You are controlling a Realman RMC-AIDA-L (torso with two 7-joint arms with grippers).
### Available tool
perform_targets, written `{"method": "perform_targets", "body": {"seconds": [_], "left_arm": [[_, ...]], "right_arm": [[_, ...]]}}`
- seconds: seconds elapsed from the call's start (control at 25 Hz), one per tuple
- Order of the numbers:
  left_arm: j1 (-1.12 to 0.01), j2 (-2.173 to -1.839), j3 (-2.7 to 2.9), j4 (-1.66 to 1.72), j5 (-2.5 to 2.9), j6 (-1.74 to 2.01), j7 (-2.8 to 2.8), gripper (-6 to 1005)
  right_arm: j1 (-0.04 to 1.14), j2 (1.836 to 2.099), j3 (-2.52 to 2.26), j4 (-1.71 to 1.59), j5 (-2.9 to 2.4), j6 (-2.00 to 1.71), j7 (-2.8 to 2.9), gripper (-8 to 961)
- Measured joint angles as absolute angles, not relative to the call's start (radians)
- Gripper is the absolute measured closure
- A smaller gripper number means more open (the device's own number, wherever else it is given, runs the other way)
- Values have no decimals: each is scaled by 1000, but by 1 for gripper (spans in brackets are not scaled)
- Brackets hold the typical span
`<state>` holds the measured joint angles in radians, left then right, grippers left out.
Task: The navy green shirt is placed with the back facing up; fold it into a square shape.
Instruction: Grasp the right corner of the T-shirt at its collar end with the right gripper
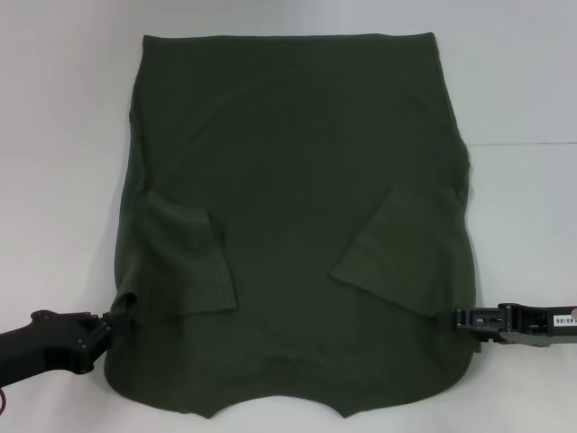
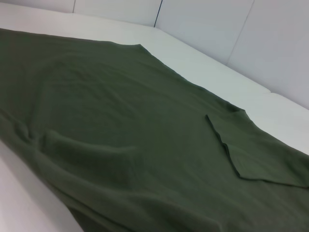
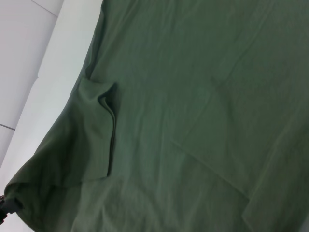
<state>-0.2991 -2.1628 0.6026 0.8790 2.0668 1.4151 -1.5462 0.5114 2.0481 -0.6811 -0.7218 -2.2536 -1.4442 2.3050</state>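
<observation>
The navy green shirt (image 1: 297, 207) lies flat on the white table, both short sleeves folded inward, and its collar edge is nearest me. My left gripper (image 1: 115, 317) is at the shirt's near-left edge and is shut on a bunched bit of fabric (image 3: 14, 189). My right gripper (image 1: 456, 320) is at the near-right edge, level with the folded right sleeve (image 1: 401, 257), with its fingers closed on the shirt's edge. The left sleeve (image 1: 185, 262) lies just inside the left gripper. The left wrist view shows the shirt, the table and the wall panels, and neither wrist view shows that arm's own fingers.
The white table (image 1: 63, 135) shows on both sides of the shirt and beyond its far hem. A seam between table panels (image 1: 527, 142) runs along the right. White wall panels (image 2: 270, 43) stand behind the table.
</observation>
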Motion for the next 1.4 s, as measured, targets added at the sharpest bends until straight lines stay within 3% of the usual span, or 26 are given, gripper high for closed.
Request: {"method": "perform_targets", "body": {"seconds": [0.48, 0.92, 1.4], "left_arm": [[-301, -2164, 603, 879, 2064, 1406, -1547, 976], [-309, -2164, 599, 879, 2065, 1406, -1545, 976], [-311, -2163, 597, 879, 2069, 1405, -1548, 978]], "right_arm": [[520, 2044, -698, -715, -2267, -1448, 2322, 73], [531, 2045, -709, -718, -2324, -1439, 2361, 165], [507, 2050, -698, -715, -2319, -1418, 2340, 679]]}}
